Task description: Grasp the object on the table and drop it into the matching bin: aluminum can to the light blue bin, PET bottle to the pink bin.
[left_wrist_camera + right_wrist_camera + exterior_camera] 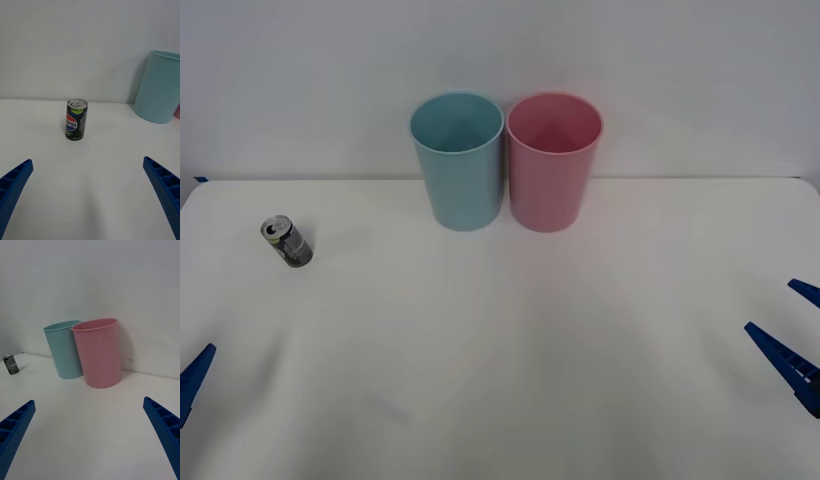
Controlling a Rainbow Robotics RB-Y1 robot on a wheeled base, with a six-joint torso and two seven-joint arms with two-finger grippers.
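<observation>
White table [510, 380], matte and plain, spans the whole front view. At its far edge, near the middle, stand two tapered cup-shaped bins, both upright with open tops: light blue bin [458, 160] on the left, pink bin [552, 162] on the right. They sit just beside each other; touching or a hair apart, can't tell.

Right gripper [90, 435] hovers well above the near right edge of the table, fingers spread wide, nothing between them. Its wrist camera faces the two bins.

Left gripper [88, 195] hovers well above the near left edge, fingers also spread wide and holding nothing. In the front view, one blue fingertip shows at the left edge.

Aluminum can [287, 241] stands upright on the table, far left side, well apart from the bins and beyond the left gripper. Dark body, silver top with pull tab, Pepsi logo on the side facing the left wrist camera [76, 120]. Nothing touches it. From the right wrist camera it's small, left of the light blue bin [11, 364].
</observation>
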